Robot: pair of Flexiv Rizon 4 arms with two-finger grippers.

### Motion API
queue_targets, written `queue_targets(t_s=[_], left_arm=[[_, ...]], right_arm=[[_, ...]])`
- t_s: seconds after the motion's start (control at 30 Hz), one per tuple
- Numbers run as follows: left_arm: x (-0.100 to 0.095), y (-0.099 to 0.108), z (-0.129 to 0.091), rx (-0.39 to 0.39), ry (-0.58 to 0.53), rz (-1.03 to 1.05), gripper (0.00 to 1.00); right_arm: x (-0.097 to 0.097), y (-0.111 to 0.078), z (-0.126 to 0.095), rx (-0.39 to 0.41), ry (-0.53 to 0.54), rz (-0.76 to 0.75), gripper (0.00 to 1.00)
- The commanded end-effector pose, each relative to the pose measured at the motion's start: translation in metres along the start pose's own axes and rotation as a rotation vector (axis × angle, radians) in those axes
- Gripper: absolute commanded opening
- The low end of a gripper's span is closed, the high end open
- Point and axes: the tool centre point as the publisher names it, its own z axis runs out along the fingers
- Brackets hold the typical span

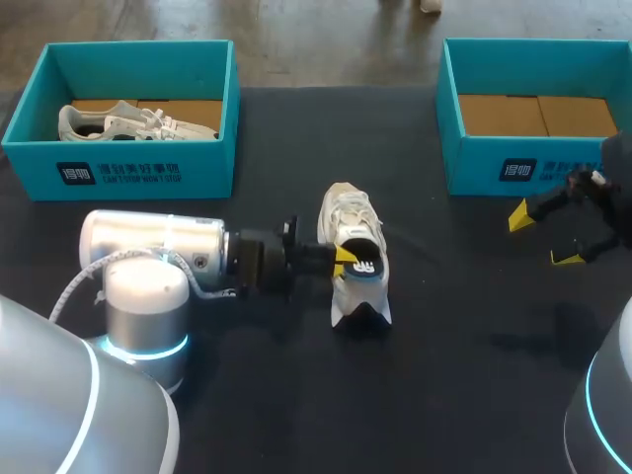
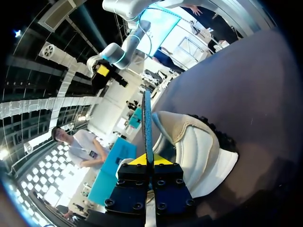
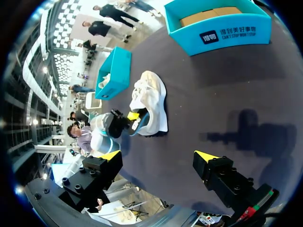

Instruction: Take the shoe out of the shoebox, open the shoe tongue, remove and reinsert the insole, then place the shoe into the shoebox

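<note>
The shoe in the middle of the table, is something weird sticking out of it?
Yes. The dark insole pokes partly out of the opening of the shoe instead of lying flat inside. It is face up, pinched between the fingers of the left gripper. Nothing else looks out of place.

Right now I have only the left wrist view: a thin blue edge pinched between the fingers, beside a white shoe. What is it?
Observer: The head view shows its face: it is the insole, dark with a white mark, held by the left gripper at the opening of the shoe.
Operator: And the other arm?
Observer: The right gripper is open, in front of the right shoebox, well apart from the shoe.
Operator: Is that box free?
Observer: Only its cardboard floor shows. The left shoebox holds a second white shoe.
</note>
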Motion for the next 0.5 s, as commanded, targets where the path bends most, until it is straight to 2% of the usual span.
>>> queue_targets(t_s=[0.03,0.4,0.43,0.5], left_arm=[[-0.001,0.008,0.006,-0.004,-0.003,0.003,0.00],[-0.002,0.002,0.005,0.001,-0.005,0.002,0.00],[-0.002,0.001,0.004,0.002,-0.005,0.001,0.11],[-0.002,-0.001,0.002,0.002,-0.008,-0.003,0.27]], right_arm=[[0.000,-0.001,0.001,-0.001,-0.004,0.001,1.00],[0.000,-0.001,0.001,-0.001,-0.004,0.001,1.00],[0.000,-0.001,0.001,-0.001,-0.004,0.001,1.00],[0.000,-0.001,0.001,-0.001,-0.004,0.001,1.00]])
